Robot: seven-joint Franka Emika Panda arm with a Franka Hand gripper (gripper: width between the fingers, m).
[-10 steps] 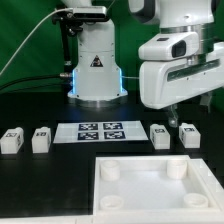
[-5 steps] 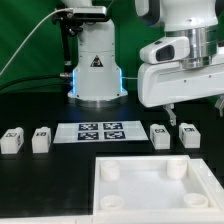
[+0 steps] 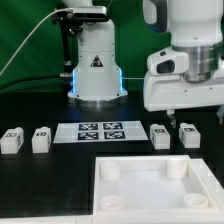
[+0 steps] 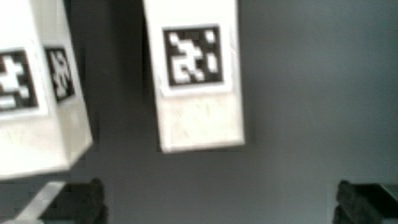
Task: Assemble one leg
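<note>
**Q:** Legs, location?
**A:** Four, white, tagged, lying apart on the black table (image 3: 40, 180). One leg (image 3: 11, 140) and a second (image 3: 41, 139) sit at 9 o'clock of the marker board (image 3: 100, 131). A third (image 3: 160, 135) and a fourth (image 3: 189, 135) sit at 3 o'clock.
**Q:** Hand?
**A:** The hand (image 3: 175, 118) hovers over the 3 o'clock pair, touching neither. Its fingers (image 4: 71, 200) are spread wide and hold nothing.
**Q:** Other stock?
**A:** One white tray (image 3: 145, 192), at 5 o'clock of the marker board.
</note>
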